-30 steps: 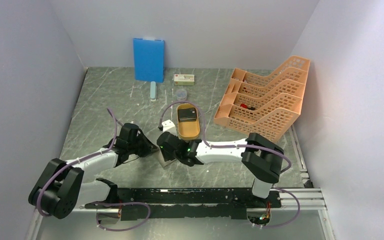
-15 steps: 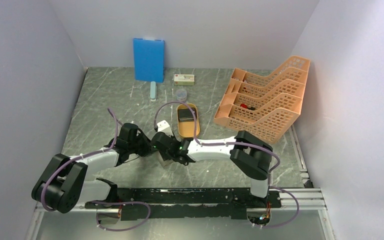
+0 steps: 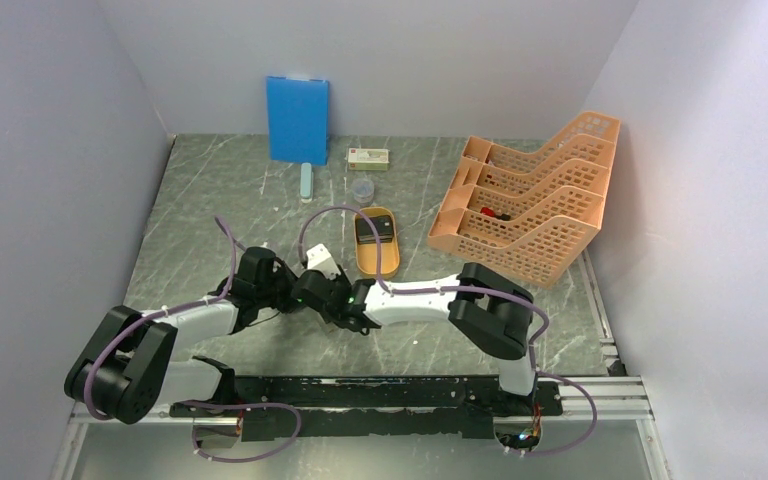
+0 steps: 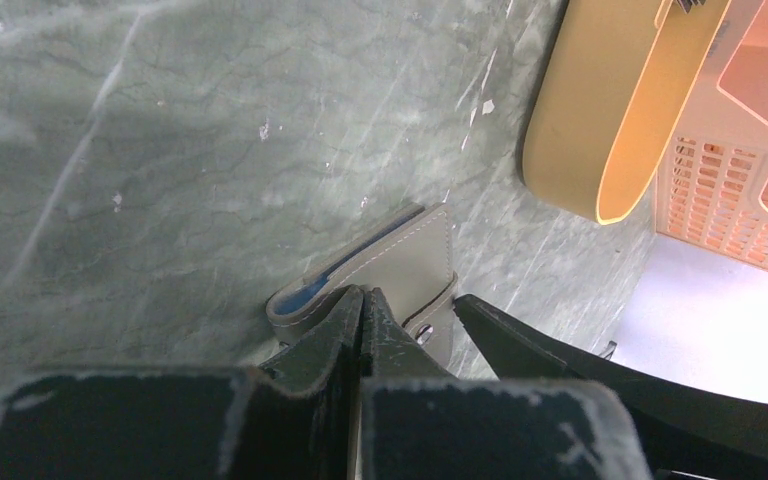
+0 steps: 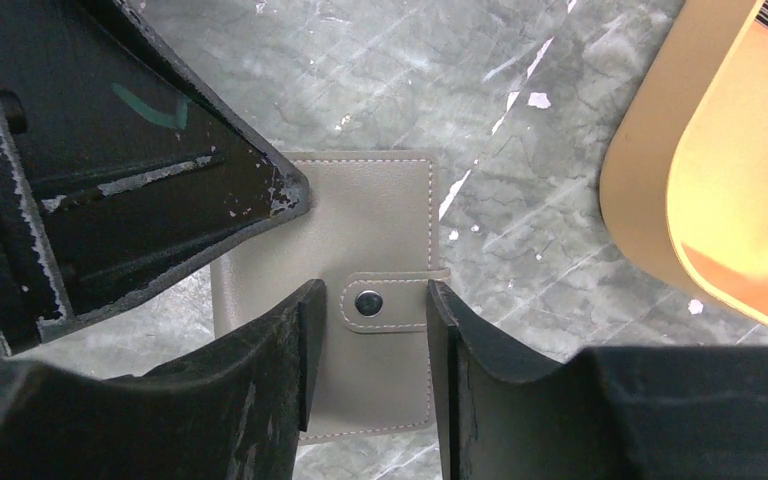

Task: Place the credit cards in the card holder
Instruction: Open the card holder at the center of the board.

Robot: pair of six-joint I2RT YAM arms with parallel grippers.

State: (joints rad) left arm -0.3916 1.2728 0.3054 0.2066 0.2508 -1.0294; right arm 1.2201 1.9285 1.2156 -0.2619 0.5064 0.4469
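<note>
Two arms stretch low and inward to one spot on the grey marbled surface (image 3: 210, 190); the card holder (image 5: 370, 215) lies flat and closed there with its snap strap (image 5: 385, 303) fastened; in the top view it is hidden beneath the two wrists. Just beyond it sits an orange oval tray (image 3: 377, 262) with the dark credit cards (image 3: 373, 230) lying inside, apart from the card holder. An orange lattice rack (image 3: 530, 195) stands further to the right; a blue board (image 3: 297, 118) leans on the back wall, with a small white-and-green box (image 3: 368, 157) near its foot.

The left gripper (image 4: 362, 295) comes in from the left, clenched, its fingers pressed together and its tip on the card holder's edge; whether it pinches the cover or only presses on it I cannot tell. The right gripper (image 5: 375, 292) points down from the other side with its jaws parted, one finger on each side of the snap strap and not closed on it; the two grippers' tips sit just beside each other over the card holder.
</note>
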